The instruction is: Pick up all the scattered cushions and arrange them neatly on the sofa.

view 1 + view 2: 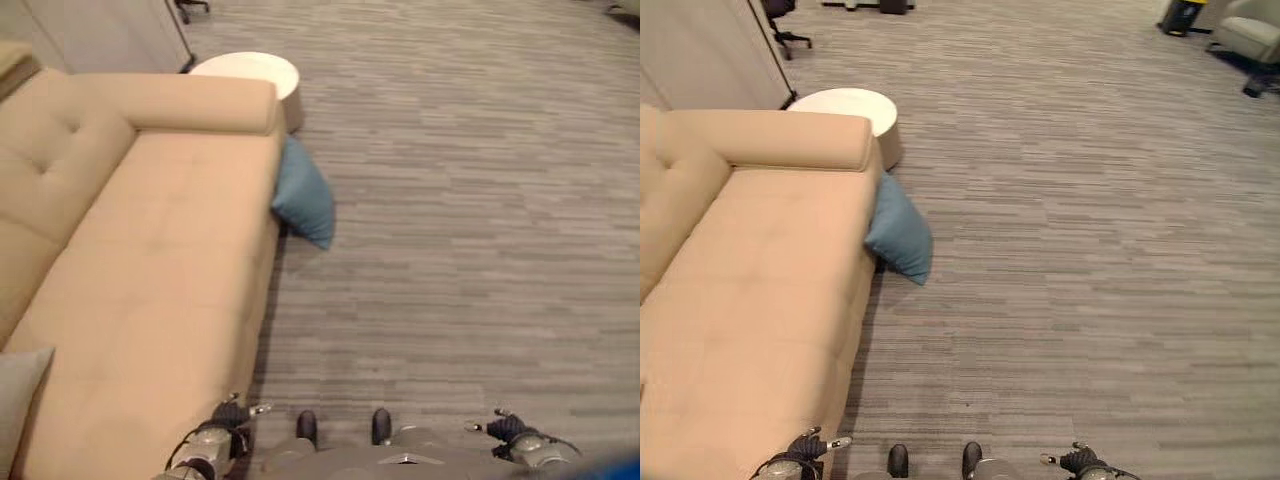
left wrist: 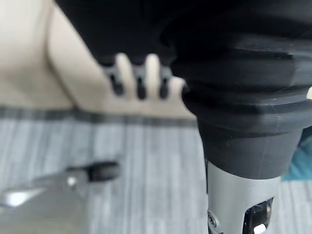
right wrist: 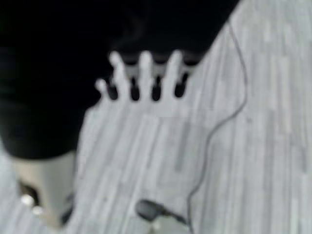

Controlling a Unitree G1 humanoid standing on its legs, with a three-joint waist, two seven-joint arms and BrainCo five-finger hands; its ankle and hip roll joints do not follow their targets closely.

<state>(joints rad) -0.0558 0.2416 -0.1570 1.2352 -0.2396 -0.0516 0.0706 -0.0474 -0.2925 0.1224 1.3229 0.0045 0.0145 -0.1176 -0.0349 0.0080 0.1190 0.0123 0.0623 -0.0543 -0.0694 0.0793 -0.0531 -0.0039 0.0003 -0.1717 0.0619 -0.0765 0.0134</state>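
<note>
A tan sofa (image 1: 150, 270) runs along the left of the scene, seat bare for most of its length, and there's the blue cushion (image 1: 303, 195) down on the grey floor (image 1: 470, 200), leaning upright against the sofa's front edge, just near of the far armrest. A grey cushion (image 1: 18, 400) lies on the seat at the near left end. Past the armrest, on the far side, stands a round white table (image 1: 255, 72). The left hand (image 1: 232, 415) hangs low at the near edge, just beside the sofa's front corner, fingers (image 2: 141, 80) straight and relaxed, thumb apart, nothing in it. The right hand (image 1: 508, 430) hangs at the near right over bare floor, fingers (image 3: 146, 73) spread and straight, likewise carrying nothing. Both hands are well apart from the blue cushion.
</note>
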